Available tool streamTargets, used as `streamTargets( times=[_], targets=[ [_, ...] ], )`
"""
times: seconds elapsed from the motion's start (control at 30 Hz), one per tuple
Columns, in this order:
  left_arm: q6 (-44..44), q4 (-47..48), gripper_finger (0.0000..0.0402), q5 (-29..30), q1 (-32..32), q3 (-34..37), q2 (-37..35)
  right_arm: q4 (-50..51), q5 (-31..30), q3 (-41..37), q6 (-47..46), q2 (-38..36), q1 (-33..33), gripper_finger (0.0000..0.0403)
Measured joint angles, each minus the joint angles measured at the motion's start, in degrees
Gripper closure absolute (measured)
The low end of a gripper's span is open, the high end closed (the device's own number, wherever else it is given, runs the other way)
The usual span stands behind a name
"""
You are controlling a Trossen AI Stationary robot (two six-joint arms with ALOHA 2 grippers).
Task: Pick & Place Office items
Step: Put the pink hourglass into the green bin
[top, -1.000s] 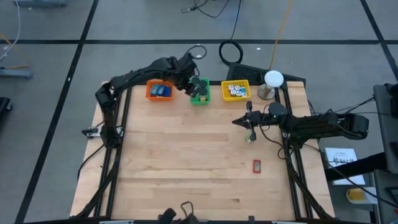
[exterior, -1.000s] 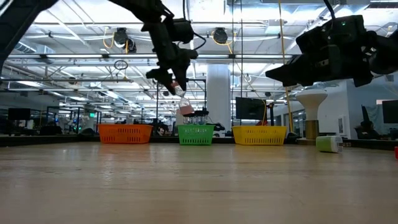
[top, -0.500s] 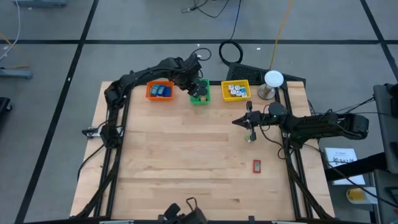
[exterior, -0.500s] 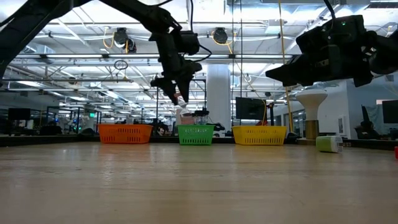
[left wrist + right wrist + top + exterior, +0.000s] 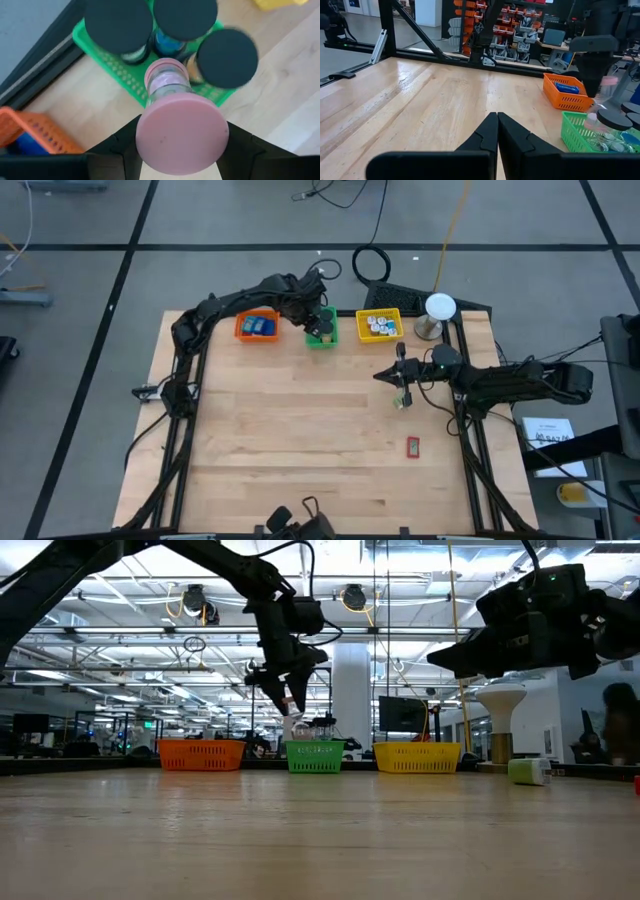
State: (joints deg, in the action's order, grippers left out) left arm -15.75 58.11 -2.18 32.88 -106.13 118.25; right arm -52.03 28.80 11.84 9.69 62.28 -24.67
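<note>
Over the last second we lowered our left gripper (image 5: 290,700) a little right above the green bin (image 5: 321,337), while our right arm did not move. We held a small clear jar with a pink lid (image 5: 175,117) between the left fingers, which were clamped on its sides just behind the lid. From the left gripper, the green bin lay directly below, with the orange bin (image 5: 255,326) just to one side and the yellow bin (image 5: 379,325) farther off on the other. The jar's long axis ran out from the gripper and tilted downward, its far end pointing into the bin. Three black-lidded jars (image 5: 118,25) already stood there, close around the spot under ours, so we judged the free gap to be narrow. Our right gripper (image 5: 497,131) hung pressed shut and empty over the table's right half, well away from the bins. A green-and-white piece (image 5: 402,401) lay just beside it and a red piece (image 5: 413,446) lay farther out toward the table's front edge, both much nearer the right arm than the left. We could not see the bin's floor under the jars, nor read what the two loose pieces were.
</note>
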Motion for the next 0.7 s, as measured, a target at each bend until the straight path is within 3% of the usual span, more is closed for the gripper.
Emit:
streamTargets(
  times=[0.7],
  targets=[
    [-1.31,-1.29,0.0210,0.20,-0.11,1.89,0.42,-0.02,0.00,-0.02,0.02,0.00,0.00,0.0403]
  ],
)
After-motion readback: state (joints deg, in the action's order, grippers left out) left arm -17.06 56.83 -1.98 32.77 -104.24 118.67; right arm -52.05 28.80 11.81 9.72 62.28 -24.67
